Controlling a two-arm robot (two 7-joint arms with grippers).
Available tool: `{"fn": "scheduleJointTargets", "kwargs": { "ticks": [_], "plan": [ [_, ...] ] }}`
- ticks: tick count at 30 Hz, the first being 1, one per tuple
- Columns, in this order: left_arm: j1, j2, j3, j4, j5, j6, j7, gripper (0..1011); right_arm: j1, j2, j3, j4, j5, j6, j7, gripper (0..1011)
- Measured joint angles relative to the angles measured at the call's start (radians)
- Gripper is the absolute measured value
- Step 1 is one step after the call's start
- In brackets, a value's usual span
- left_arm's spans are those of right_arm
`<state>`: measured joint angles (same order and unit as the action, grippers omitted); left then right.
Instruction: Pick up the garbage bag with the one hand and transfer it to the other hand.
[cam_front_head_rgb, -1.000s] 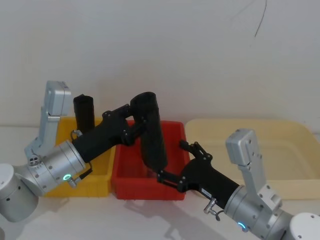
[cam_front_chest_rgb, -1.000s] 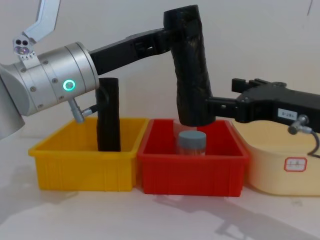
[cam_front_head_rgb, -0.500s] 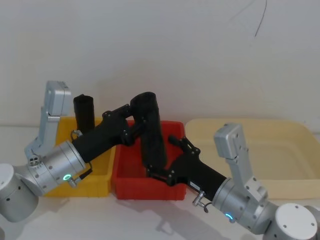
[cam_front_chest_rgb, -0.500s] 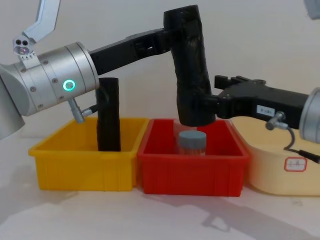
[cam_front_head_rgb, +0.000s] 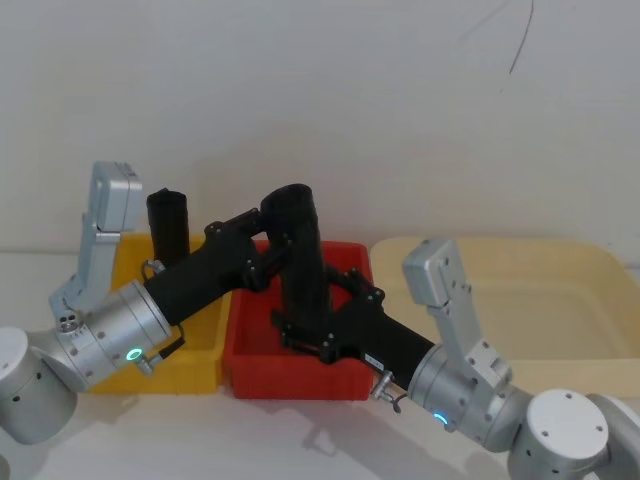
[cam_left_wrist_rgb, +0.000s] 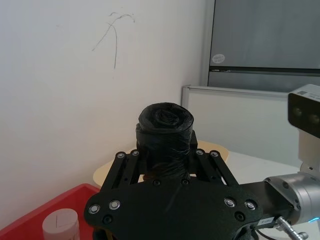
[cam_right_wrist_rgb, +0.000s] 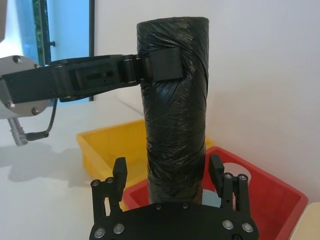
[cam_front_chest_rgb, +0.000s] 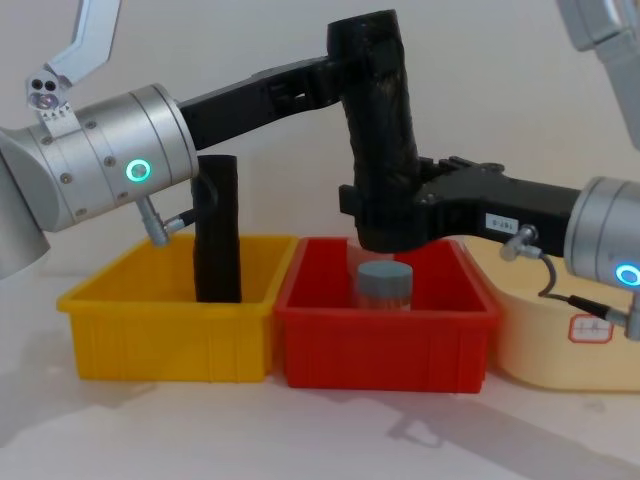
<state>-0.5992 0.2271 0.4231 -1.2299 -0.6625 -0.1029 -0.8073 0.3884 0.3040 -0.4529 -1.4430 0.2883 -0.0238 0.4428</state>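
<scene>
The garbage bag (cam_front_chest_rgb: 380, 130), a crinkled black roll, hangs upright above the red bin (cam_front_chest_rgb: 330, 345). My left gripper (cam_front_chest_rgb: 345, 75), on the green-lit arm, is shut on the roll near its top; in the left wrist view the bag (cam_left_wrist_rgb: 165, 132) is clamped between that gripper's (cam_left_wrist_rgb: 165, 160) fingers. My right gripper (cam_front_chest_rgb: 385, 205), carrying a small white label, straddles the roll's lower part. In the right wrist view its fingers (cam_right_wrist_rgb: 119, 172) stand either side of the bag (cam_right_wrist_rgb: 175, 115) with small gaps, so it is open. From the head, the bag (cam_front_head_rgb: 300, 250) leans slightly.
A yellow bin (cam_front_chest_rgb: 160, 330) on the left holds a smoother matte black roll (cam_front_chest_rgb: 217, 230). A grey-capped jar (cam_front_chest_rgb: 384, 285) stands in the red bin directly under the bag. A cream tub (cam_front_chest_rgb: 540, 340) sits on the right. A white wall is close behind.
My right gripper has moved left toward the bag until its fingers reach around the lower part. The left arm and the bag have stayed still.
</scene>
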Motion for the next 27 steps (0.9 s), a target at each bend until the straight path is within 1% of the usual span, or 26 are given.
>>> {"fn": "scheduleJointTargets", "kwargs": {
  "ticks": [4,7,8,9,10,11,13,14,15,18,19,23,25,26,27],
  "plan": [
    [0.0,0.0,0.0,0.0,0.0,0.0,0.0,405,0.013,-0.004,-0.006,0.01,-0.015,0.015,-0.008,965],
    [0.0,0.0,0.0,0.0,0.0,0.0,0.0,405,0.022,-0.007,-0.01,0.017,-0.028,0.03,-0.017,886],
    [0.0,0.0,0.0,0.0,0.0,0.0,0.0,405,0.023,-0.008,-0.01,0.017,-0.03,0.034,-0.019,886],
    [0.0,0.0,0.0,0.0,0.0,0.0,0.0,405,0.027,-0.009,-0.011,0.019,-0.036,0.041,-0.023,840],
    [0.0,0.0,0.0,0.0,0.0,0.0,0.0,405,0.029,-0.01,-0.011,0.02,-0.038,0.046,-0.025,815],
    [0.0,0.0,0.0,0.0,0.0,0.0,0.0,405,0.03,-0.011,-0.011,0.022,-0.041,0.052,-0.029,763],
    [0.0,0.0,0.0,0.0,0.0,0.0,0.0,405,0.033,-0.013,-0.011,0.023,-0.044,0.057,-0.031,725],
    [0.0,0.0,0.0,0.0,0.0,0.0,0.0,405,0.034,-0.014,-0.011,0.024,-0.046,0.062,-0.033,666],
    [0.0,0.0,0.0,0.0,0.0,0.0,0.0,405,0.034,-0.015,-0.01,0.025,-0.047,0.065,-0.035,666],
    [0.0,0.0,0.0,0.0,0.0,0.0,0.0,405,0.035,-0.017,-0.007,0.025,-0.049,0.07,-0.038,587],
    [0.0,0.0,0.0,0.0,0.0,0.0,0.0,405,0.035,-0.018,-0.005,0.026,-0.05,0.074,-0.039,537],
    [0.0,0.0,0.0,0.0,0.0,0.0,0.0,405,0.035,-0.021,0.003,0.026,-0.051,0.08,-0.044,528],
    [0.0,0.0,0.0,0.0,0.0,0.0,0.0,447,0.033,-0.022,0.008,0.026,-0.051,0.084,-0.046,528],
    [0.0,0.0,0.0,0.0,0.0,0.0,0.0,486,0.033,-0.023,0.01,0.025,-0.051,0.085,-0.047,529],
    [0.0,0.0,0.0,0.0,0.0,0.0,0.0,486,0.032,-0.023,0.012,0.025,-0.051,0.085,-0.048,528]
  ]
}}
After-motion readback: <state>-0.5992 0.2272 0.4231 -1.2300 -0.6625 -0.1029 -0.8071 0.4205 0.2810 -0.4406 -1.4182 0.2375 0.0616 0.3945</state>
